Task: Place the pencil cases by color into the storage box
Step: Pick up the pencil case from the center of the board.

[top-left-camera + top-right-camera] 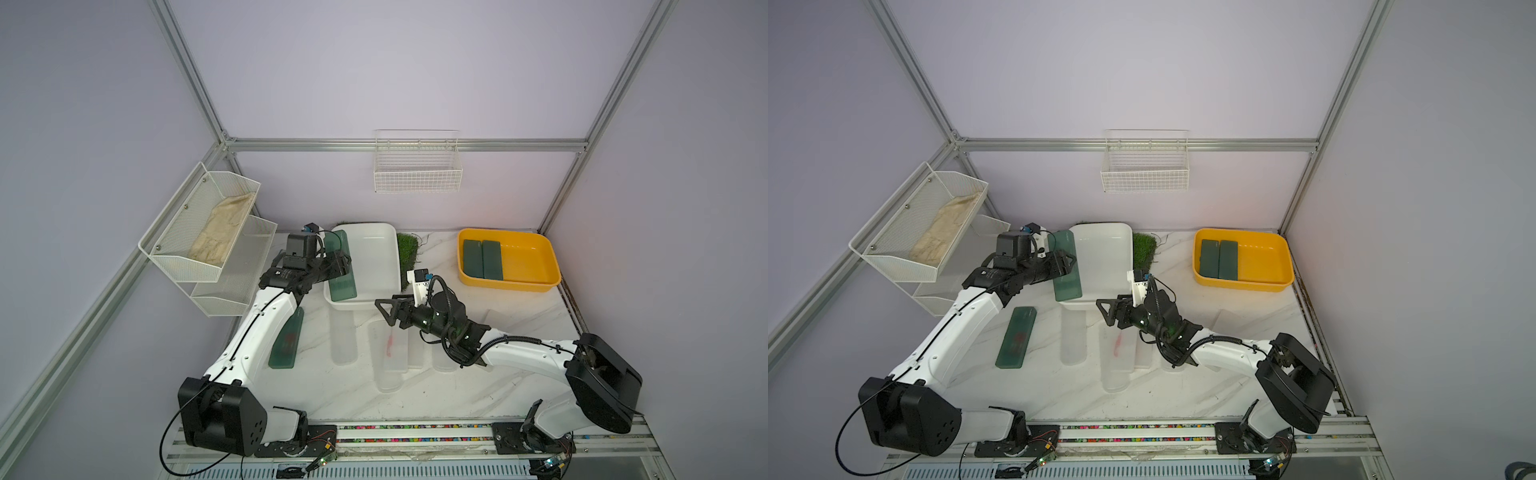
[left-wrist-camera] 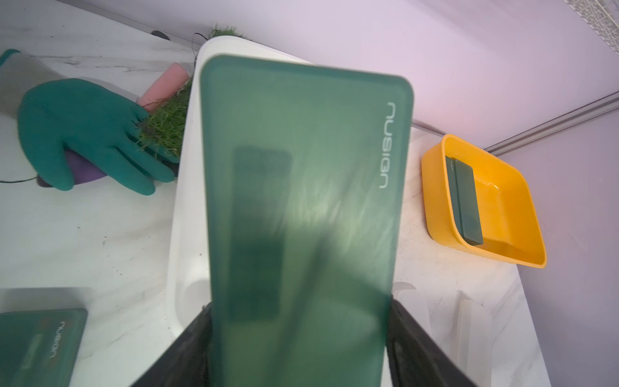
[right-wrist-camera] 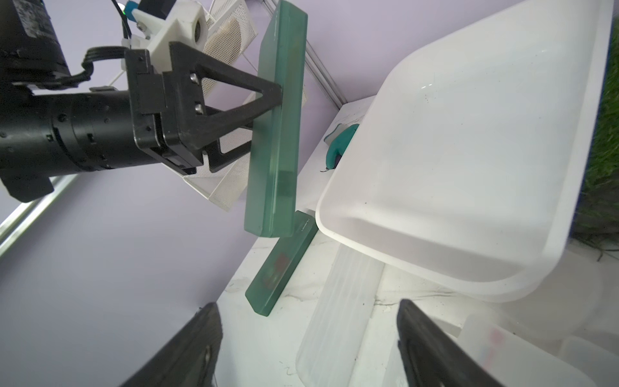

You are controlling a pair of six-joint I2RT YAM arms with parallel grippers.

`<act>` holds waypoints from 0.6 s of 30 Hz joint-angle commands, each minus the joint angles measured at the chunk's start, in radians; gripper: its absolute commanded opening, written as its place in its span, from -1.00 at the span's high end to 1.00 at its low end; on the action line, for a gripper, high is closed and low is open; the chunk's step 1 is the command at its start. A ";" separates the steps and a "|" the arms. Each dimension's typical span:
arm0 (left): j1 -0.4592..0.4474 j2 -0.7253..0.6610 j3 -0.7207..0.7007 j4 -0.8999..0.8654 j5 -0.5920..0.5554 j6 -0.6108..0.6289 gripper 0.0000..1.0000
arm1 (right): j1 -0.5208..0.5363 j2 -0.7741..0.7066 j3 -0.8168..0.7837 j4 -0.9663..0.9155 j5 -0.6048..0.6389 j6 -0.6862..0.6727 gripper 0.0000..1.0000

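Observation:
My left gripper (image 1: 345, 264) (image 2: 299, 308) is shut on a dark green pencil case (image 1: 340, 266) (image 2: 301, 201) (image 3: 278, 150), holding it in the air over the left rim of the white storage box (image 1: 374, 257) (image 1: 1104, 257). A second green case (image 1: 286, 340) (image 1: 1016, 336) lies on the table beside the left arm. Two more green cases (image 1: 483, 259) (image 1: 1219, 259) lie side by side in the yellow storage box (image 1: 509, 286) (image 1: 1241, 284). Several frosted white cases (image 1: 345, 336) (image 1: 1119, 353) lie at the table's middle. My right gripper (image 1: 383, 312) (image 3: 308, 308) hovers open high above them, holding nothing.
A teal glove (image 2: 83, 134), a pink roll (image 2: 164, 83) and a grass mat (image 1: 406, 257) lie around the white box. A mesh shelf (image 1: 199, 224) hangs on the left wall. On the back wall hangs a wire basket (image 1: 417, 166).

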State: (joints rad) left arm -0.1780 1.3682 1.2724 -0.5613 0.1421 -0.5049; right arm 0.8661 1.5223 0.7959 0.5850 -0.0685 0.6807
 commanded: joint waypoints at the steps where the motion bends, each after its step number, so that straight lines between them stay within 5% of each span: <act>1: -0.029 0.011 0.074 0.117 -0.019 -0.079 -0.37 | 0.004 0.020 -0.027 0.183 0.011 0.083 -0.67; 18: -0.084 0.032 0.066 0.229 -0.019 -0.195 -0.38 | 0.044 0.301 -0.019 0.619 0.039 0.145 -0.67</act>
State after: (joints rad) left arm -0.2550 1.4136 1.2850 -0.4179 0.1261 -0.6708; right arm 0.9051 1.7893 0.7502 1.0416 -0.0410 0.8001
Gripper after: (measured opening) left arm 0.696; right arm 0.832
